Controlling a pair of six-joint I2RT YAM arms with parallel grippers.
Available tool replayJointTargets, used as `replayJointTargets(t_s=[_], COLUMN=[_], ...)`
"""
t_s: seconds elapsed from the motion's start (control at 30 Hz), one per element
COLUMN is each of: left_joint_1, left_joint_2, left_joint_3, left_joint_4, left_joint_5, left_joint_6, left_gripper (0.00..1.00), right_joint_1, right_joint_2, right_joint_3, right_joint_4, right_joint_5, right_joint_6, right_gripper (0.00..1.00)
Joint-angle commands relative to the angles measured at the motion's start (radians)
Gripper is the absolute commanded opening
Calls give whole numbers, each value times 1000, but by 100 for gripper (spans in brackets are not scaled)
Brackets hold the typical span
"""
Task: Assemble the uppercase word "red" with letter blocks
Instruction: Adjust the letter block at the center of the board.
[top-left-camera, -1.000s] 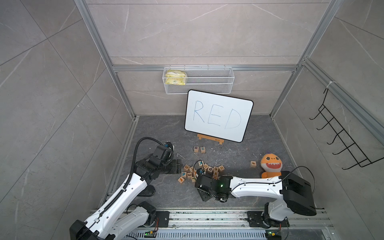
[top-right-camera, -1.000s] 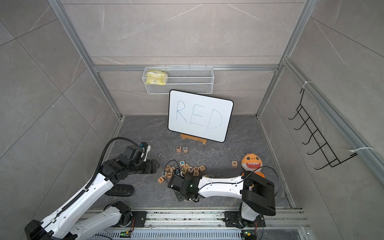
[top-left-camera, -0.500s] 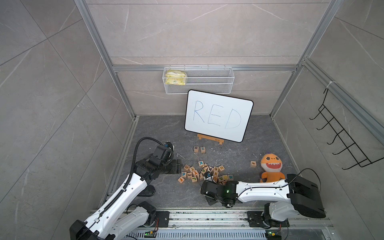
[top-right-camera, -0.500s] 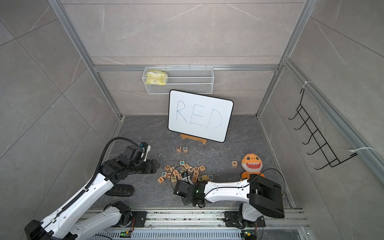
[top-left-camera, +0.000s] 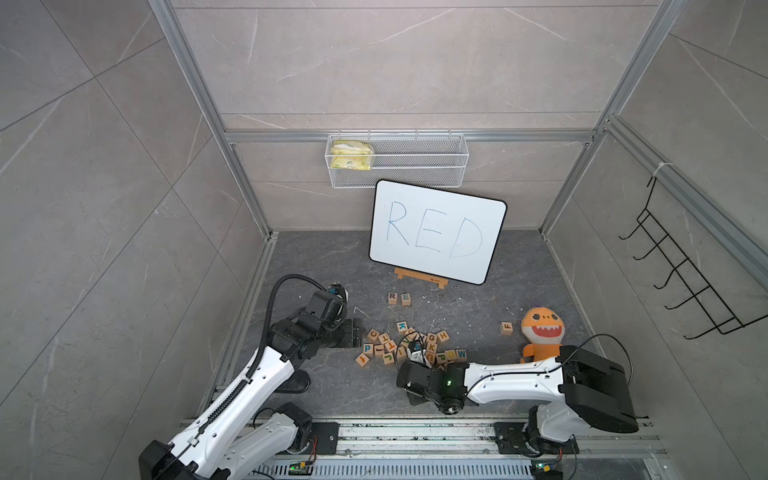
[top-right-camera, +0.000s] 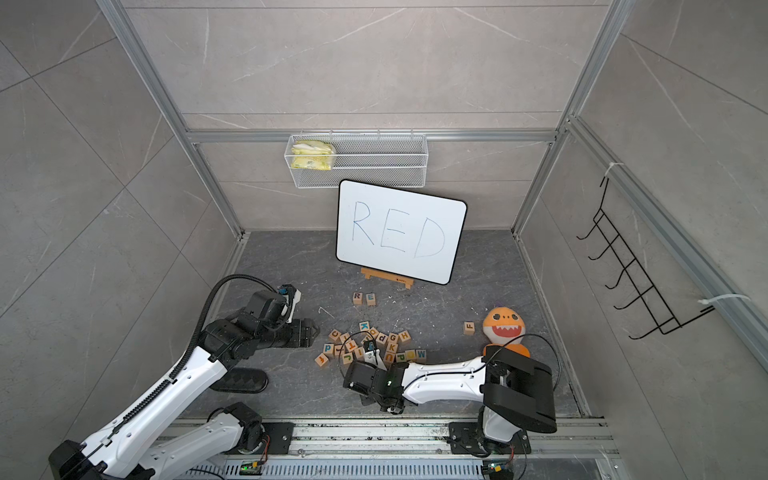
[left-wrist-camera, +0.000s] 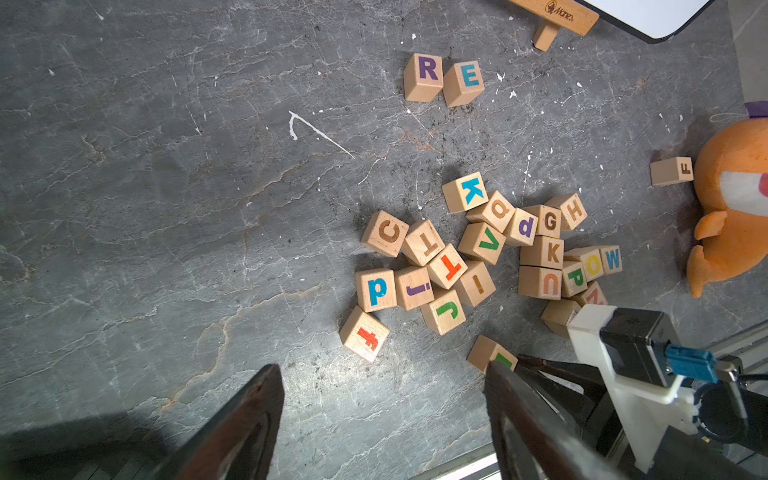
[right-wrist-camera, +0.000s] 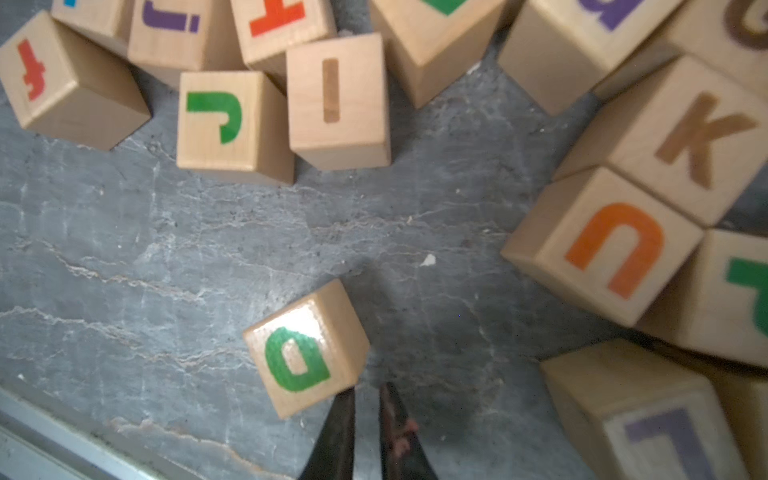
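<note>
r block (left-wrist-camera: 424, 77) and e block (left-wrist-camera: 463, 83) are set side by side on the table (left-wrist-camera: 166, 208). the green d block (right-wrist-camera: 305, 351) is seen lying just beside the right gripper (right-wrist-camera: 368, 390), closed on nothing; the left gripper (left-wrist-camera: 382, 365) is held apart, empty.

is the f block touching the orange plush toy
Apart. In both top views a strip of bare floor shows between the F block and the orange plush toy.

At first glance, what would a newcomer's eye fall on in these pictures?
The white board reading RED stands on an easel at the back. Before it, the R block and E block stand side by side. An orange plush toy sits right of the scattered blocks.
</note>
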Motion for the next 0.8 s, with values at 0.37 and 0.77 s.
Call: replayJointTargets(t_s=[0.37, 0.77], left_joint_1=[-1, -1], left_joint_2=[-22, -26], left_joint_3=[26, 25], left_joint_4=[-5, -7], left_joint_5=[-28, -37], left_joint_6=[-6, -6], left_gripper=[80, 80], right_joint_1=[-55, -62], right_joint_2=[73, 41], right_joint_3=[42, 113], right_joint_4=[121, -86], right_joint_5=[12, 74], right_joint_6=[-38, 100], right_gripper=[18, 27])
